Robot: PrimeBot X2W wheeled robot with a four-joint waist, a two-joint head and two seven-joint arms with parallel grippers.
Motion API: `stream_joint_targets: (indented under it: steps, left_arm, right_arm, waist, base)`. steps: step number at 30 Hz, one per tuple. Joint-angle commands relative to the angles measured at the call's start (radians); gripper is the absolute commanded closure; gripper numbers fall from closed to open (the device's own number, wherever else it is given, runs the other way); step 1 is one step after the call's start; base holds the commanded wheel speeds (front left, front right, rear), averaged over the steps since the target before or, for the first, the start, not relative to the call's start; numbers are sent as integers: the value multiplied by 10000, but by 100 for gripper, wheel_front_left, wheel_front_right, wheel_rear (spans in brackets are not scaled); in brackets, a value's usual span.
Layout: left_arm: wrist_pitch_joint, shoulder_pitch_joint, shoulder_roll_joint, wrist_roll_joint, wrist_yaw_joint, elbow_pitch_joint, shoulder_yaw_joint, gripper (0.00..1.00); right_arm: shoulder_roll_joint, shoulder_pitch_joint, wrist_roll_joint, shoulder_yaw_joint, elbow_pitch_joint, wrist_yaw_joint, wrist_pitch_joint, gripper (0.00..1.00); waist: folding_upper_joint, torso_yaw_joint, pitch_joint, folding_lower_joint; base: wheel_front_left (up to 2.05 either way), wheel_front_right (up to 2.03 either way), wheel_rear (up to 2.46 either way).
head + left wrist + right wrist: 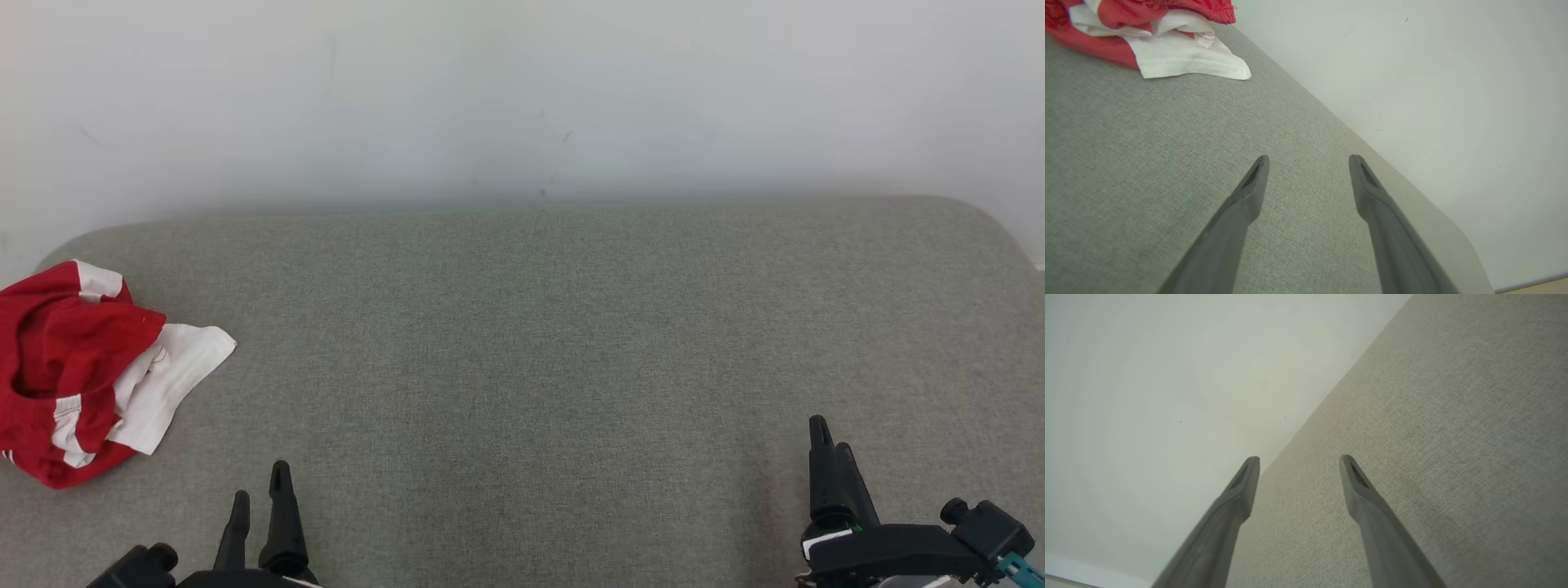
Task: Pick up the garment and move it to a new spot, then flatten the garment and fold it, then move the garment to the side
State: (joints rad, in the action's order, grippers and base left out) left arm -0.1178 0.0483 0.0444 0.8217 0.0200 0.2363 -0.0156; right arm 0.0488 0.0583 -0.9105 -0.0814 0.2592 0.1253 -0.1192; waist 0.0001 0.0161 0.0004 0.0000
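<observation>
Garment [73, 367] sits crumpled at the far left of the bench [522, 327] in our head view, partly cut off by the frame edge. It's red cloth with white panels, bunched in a heap, with one white flap sticking out toward the bench middle. Not flat, not folded.

Left fingers [282, 502] are at the lower left of our head view, tips pointing up the frame. They're near the garment but apart from it, off to its right. In the left wrist view the left fingers [1249, 192] are spread wide with nothing between them and bare grey bench [1126, 163] below. The garment [1167, 53] is in the top left corner there, ahead of the tips, with no contact. Its white hem faces the fingers.

Right fingers [829, 465] are at the lower right of our head view, well apart from the garment on the other side of the bench. They overlap in that view, so we can't read the gap there. In the right wrist view the right fingers [1241, 486] are spread wide and hold nothing. They sit over the bench [1453, 416], with the pale wall [1147, 396] beyond.

The bench has a grey woven cover and rounded far corners, and stands against the plain wall [522, 98]. No fingertip touches the cover.
</observation>
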Motion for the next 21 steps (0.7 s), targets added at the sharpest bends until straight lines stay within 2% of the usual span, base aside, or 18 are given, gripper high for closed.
stream_joint_targets:
  steps: [1, 8, 21]
  left_arm:
    - [-110, 88, 53, -438, -74, -166, -30, 0]
    - [-281, 71, 56, -1374, -216, -152, -222, 0]
    - [-608, 130, 61, -3361, -542, -76, -593, 0]
  right_arm:
    - [13, 147, 412, 8, -126, 57, -102, 0]
    - [13, 143, 1644, 154, -205, 60, -273, 0]
    - [15, 128, 3250, 311, -290, 67, -605, 0]
  waist:
    - [-1, -2, 10, 0]
    - [-1, -3, 44, 0]
    - [-1, 17, 57, 0]
  base:
    - [0, 0, 0]
    - [0, 0, 0]
    - [0, 0, 0]
